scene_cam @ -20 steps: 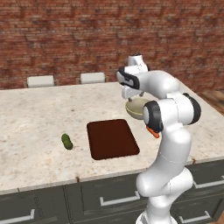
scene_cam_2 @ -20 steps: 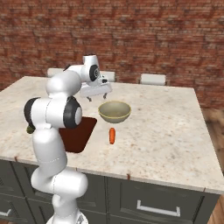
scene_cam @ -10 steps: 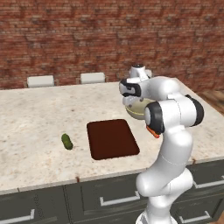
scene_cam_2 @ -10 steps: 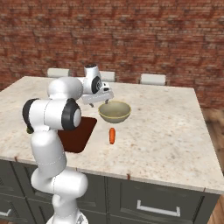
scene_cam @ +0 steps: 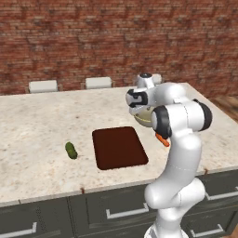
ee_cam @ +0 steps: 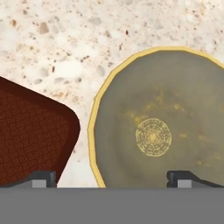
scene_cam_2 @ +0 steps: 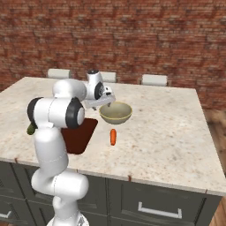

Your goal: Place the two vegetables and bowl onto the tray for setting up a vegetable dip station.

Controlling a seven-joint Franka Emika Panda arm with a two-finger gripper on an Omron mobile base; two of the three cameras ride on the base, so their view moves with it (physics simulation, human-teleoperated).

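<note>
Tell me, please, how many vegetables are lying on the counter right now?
2. The cucumber lies left of the tray; the carrot lies on the tray's other side, just in front of the bowl. Neither is on the tray.

- One bowl (scene_cam_2: pixel 115 113) sat right under the gripper (scene_cam_2: pixel 107 102), on the counter (scene_cam_2: pixel 167 128).
- One tray (scene_cam: pixel 119 147) lay just beside the bowl, below and to one side of the gripper.
- One carrot (scene_cam_2: pixel 113 137) lay near the bowl, nearer the robot than the gripper.
- One cucumber (scene_cam: pixel 71 150) lay beyond the tray, well apart from the gripper.
- Three chair backs showed behind the counter.
</note>
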